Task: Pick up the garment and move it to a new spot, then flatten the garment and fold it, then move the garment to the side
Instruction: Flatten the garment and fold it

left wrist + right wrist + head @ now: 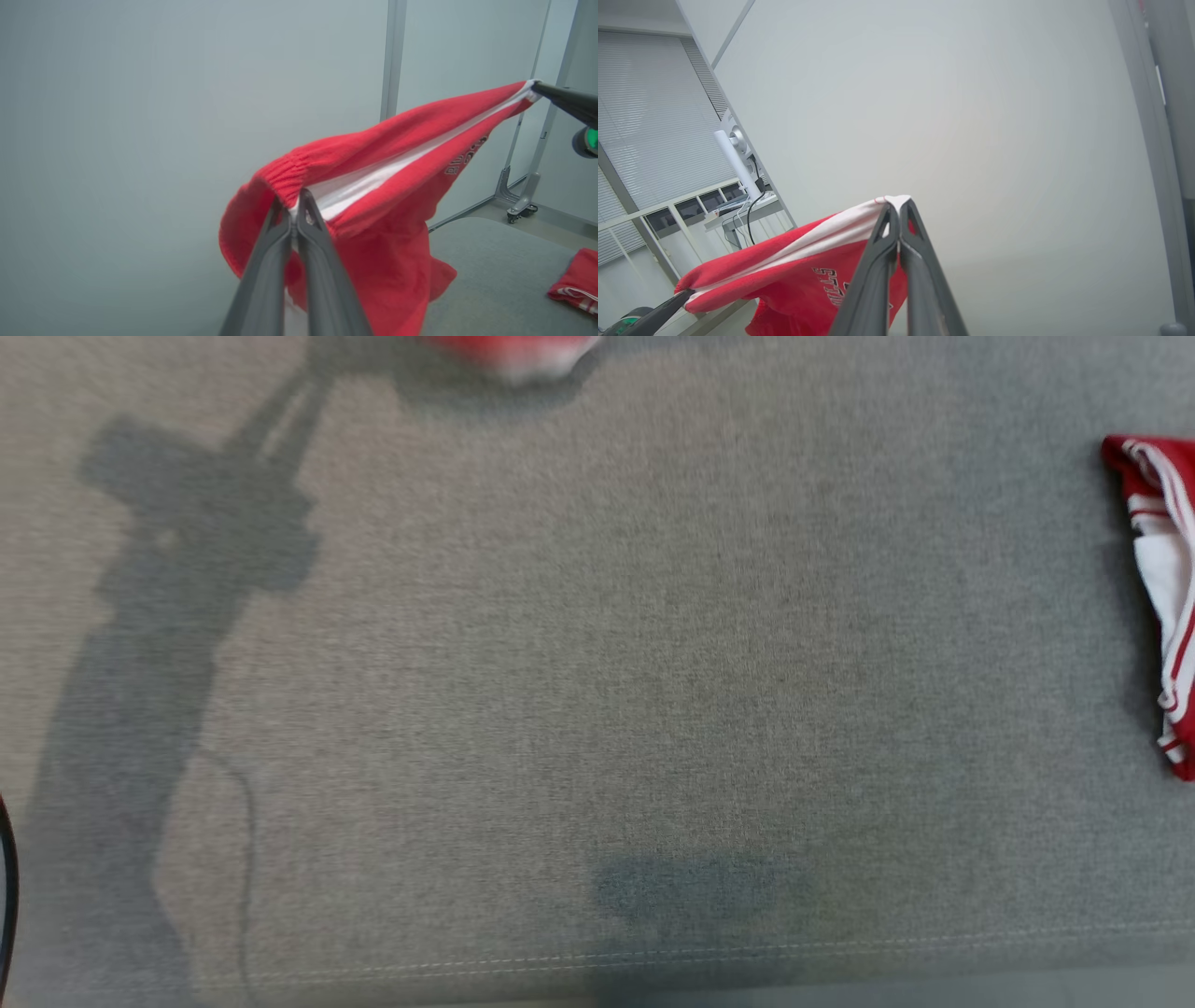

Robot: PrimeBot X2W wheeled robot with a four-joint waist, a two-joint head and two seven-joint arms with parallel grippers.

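You've got the red knit garment with the white inner band (373, 210) up in the air, its long edge pulled taut from your left hand (293, 198) across to your right hand (896, 207), the body hanging below over the far side of the grey fabric-covered tabletop (597, 663). Both hands are clamped tight on that banded edge, one at each end, so neither is nearer. Lower them together, I'd say, well left of the folded red-and-white garment (1162, 588) at the right edge.
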